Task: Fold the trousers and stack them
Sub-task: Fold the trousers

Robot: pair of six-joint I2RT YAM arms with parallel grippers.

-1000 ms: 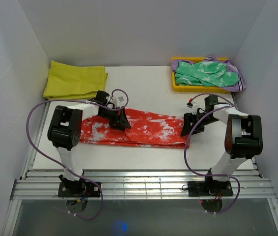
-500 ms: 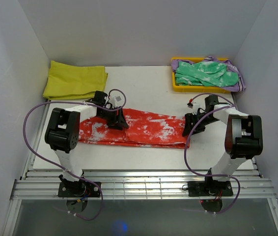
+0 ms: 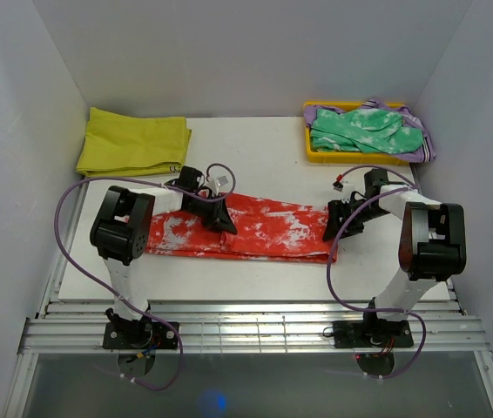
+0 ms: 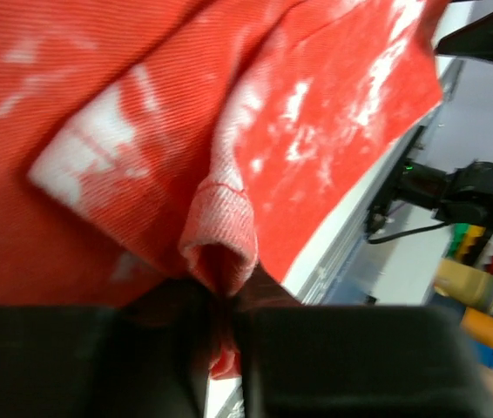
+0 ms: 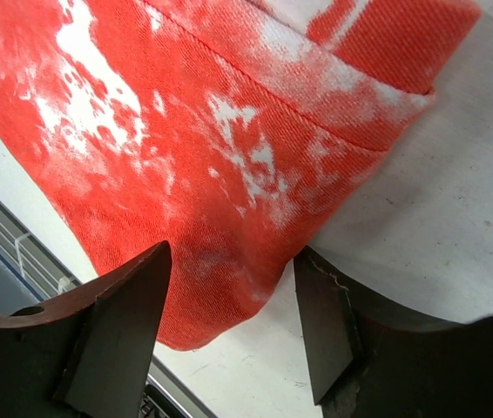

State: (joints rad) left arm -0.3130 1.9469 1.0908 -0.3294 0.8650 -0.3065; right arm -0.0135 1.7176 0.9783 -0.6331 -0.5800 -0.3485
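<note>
Your left gripper (image 4: 225,318) pinches the trousers (image 3: 273,231); close the spread right gripper (image 5: 229,261) on their end, then lift evenly

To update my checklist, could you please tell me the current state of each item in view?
trousers: laid flat in a long strip, one fold pinched up.
left gripper: shut on the trousers.
right gripper: open, over the trousers' end.
yellow cloth: folded, lying apart.
green garment: bunched in the yellow bin.
</note>
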